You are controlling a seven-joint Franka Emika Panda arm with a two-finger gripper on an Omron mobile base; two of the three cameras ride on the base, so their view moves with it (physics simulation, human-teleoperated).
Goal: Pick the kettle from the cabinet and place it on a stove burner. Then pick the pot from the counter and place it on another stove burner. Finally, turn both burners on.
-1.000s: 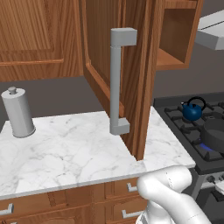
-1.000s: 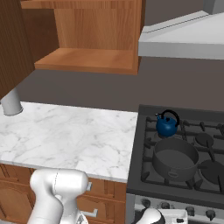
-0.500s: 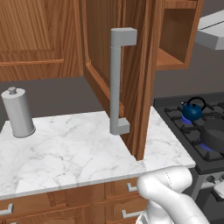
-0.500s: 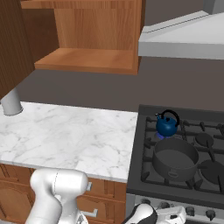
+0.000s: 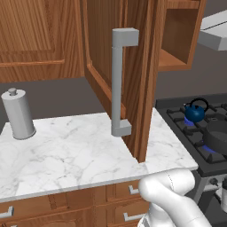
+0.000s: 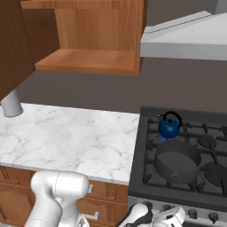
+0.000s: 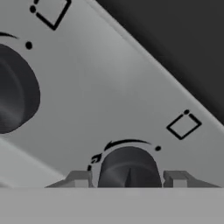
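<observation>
Fingertips [image 7: 81,178] of the gripper [image 7: 127,179] are sitting one at each side of a dark round stove knob [image 7: 127,168] at 6 o'clock in the hand view, jaws partly spread and flanking it, though I cannot tell whether they are touching it. Pressing close, the claw is facing the grey control panel [image 7: 109,83], with a second knob [image 7: 15,89] lying at 9 o'clock. Judging by this, the knob is lying dead ahead between the jaws, so the turn depends on closing squarely about its round axis. Outward, in the right base view, the kettle [image 6: 169,127] is standing on a rear stove burner [image 6: 160,138] showing a blue flame, at 12 o'clock from the pot [image 6: 177,160], which is resting on the front burner. Left, the counter [image 6: 66,137] is lying under the cabinet [image 6: 88,40], its door [image 5: 122,75] hanging open
</observation>
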